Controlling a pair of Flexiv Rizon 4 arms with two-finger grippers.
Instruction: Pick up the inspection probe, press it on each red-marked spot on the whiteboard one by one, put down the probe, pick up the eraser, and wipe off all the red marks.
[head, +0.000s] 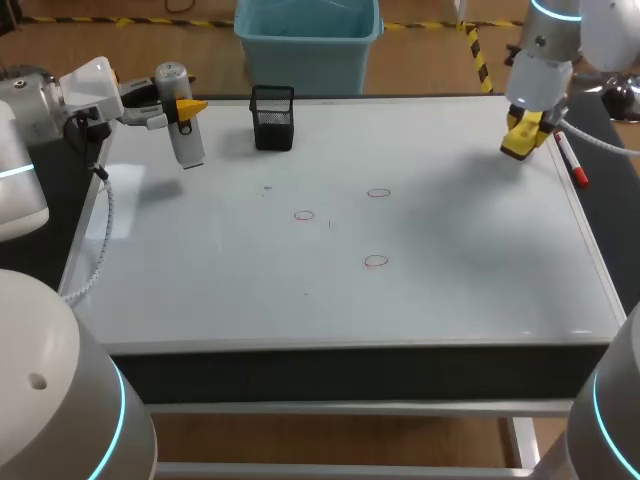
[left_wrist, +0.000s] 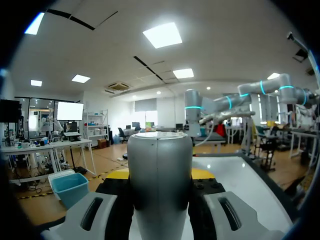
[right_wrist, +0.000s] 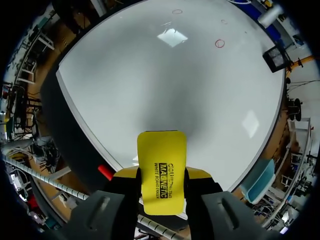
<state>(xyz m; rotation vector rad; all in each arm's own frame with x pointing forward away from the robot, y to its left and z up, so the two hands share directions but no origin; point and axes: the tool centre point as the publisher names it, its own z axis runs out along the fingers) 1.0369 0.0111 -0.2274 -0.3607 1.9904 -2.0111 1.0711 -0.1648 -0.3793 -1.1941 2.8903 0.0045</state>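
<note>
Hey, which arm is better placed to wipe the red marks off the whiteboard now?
Right. The right tool is shut on the yellow eraser over the whiteboard. The left tool is shut on the probe, and three red marks show.

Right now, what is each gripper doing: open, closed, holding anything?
Left gripper: closed on the probe.
Right gripper: closed on the eraser.

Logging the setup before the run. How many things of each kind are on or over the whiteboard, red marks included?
red marks: 3
probe: 1
eraser: 1
mesh cup: 1
marker: 1
total: 7
</note>
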